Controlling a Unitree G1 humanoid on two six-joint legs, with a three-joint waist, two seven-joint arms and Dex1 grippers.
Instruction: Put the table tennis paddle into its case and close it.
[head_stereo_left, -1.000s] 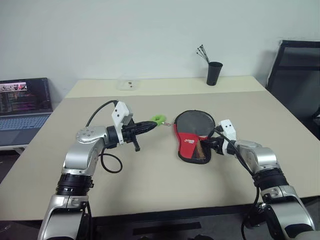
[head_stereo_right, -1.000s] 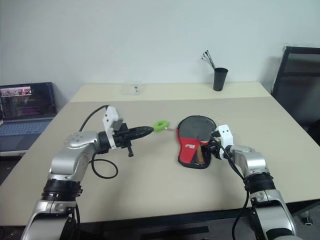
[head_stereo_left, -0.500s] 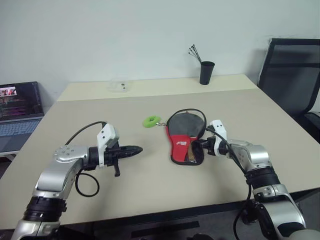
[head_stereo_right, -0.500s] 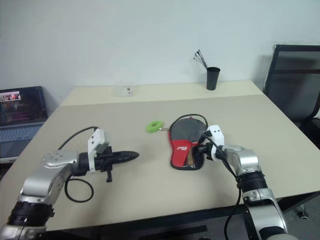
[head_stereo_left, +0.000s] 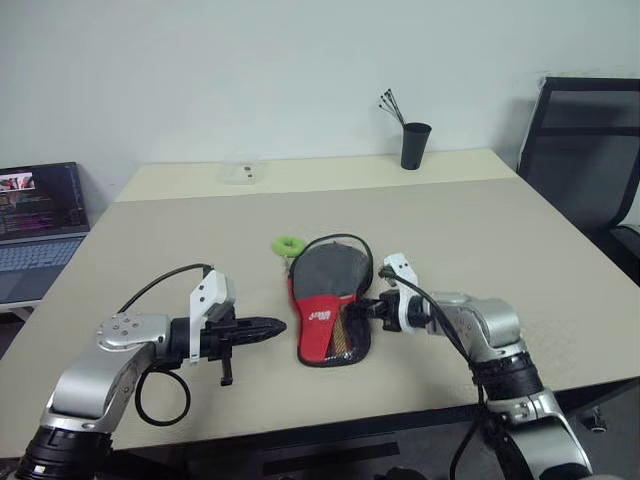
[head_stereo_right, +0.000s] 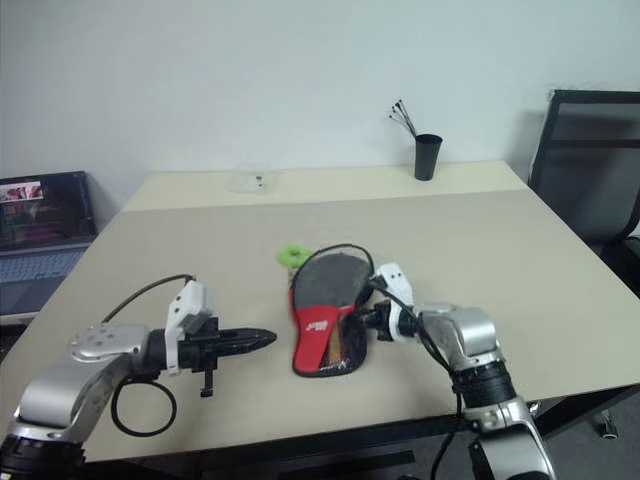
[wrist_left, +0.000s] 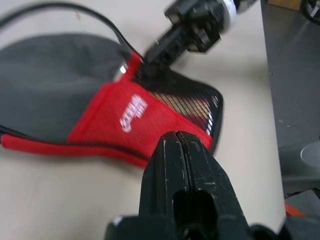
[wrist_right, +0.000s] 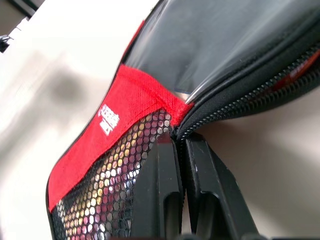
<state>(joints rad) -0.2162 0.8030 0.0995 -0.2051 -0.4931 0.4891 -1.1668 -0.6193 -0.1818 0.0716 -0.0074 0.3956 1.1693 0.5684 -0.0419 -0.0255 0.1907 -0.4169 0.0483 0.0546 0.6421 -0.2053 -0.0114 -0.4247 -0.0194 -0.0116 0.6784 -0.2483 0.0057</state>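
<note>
Case (head_stereo_left: 328, 310) lies flat on the table (head_stereo_left: 520, 240), round end toward the black cup (head_stereo_left: 413, 146), red mesh-pocket end toward me; long axis runs near-to-far. Green zipper tag (head_stereo_left: 289, 244) sits just beside the round end. My right pincer (head_stereo_left: 372, 308) is pinched tight on the case's zipper edge. My left pincer (head_stereo_left: 275, 325), shut and holding nothing, hovers just beside the red end. Judgement: light, floppy fabric stiffened by a flat core, probably the paddle inside; best grips are the seam and the tag.

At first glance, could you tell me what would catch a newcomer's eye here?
The paddle-shaped black fabric case with its red lower section lies mid-table, a green ring-shaped zipper tag at its far end. The right gripper is shut on the case's edge by the mesh pocket, while the shut left gripper points at it from the other side.
</note>
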